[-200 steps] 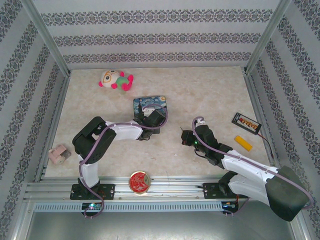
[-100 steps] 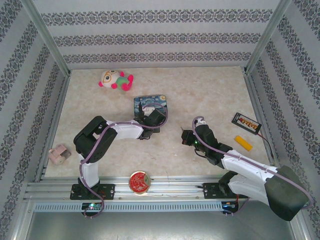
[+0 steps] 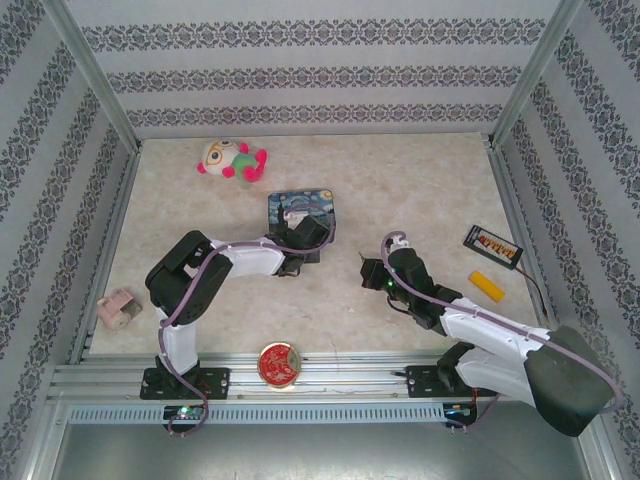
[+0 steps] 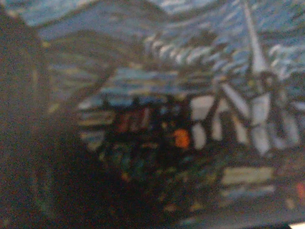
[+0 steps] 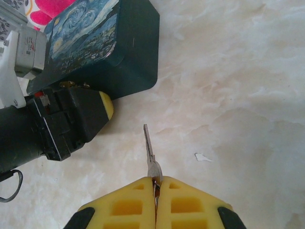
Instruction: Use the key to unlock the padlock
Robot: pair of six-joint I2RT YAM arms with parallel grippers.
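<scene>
The thin silvery key [image 5: 149, 150] sticks out forward from my right gripper [image 5: 155, 183], whose yellow pads are shut on its head, a little above the table. It points toward the blue Starry Night tin [image 5: 102, 43]. In the top view my right gripper [image 3: 368, 270] is right of the tin [image 3: 300, 208]. My left gripper [image 3: 300, 245] sits against the tin's near side, and one yellow fingertip [image 5: 106, 105] touches the tin's wall. A small brass glint [image 5: 67, 84] shows between that gripper and the tin. The padlock is hidden. The left wrist view is a blurred close-up of the tin's painting [image 4: 190, 95].
A plush toy [image 3: 232, 159] lies at the back left. A black device [image 3: 492, 245] and a yellow block [image 3: 486, 286] lie at the right. A red round tin [image 3: 279, 363] rests on the front rail and a pink object [image 3: 118, 308] is at the left edge.
My right gripper has crept slightly left toward the tin with the key. The left gripper has shifted a little along the tin's near side.
</scene>
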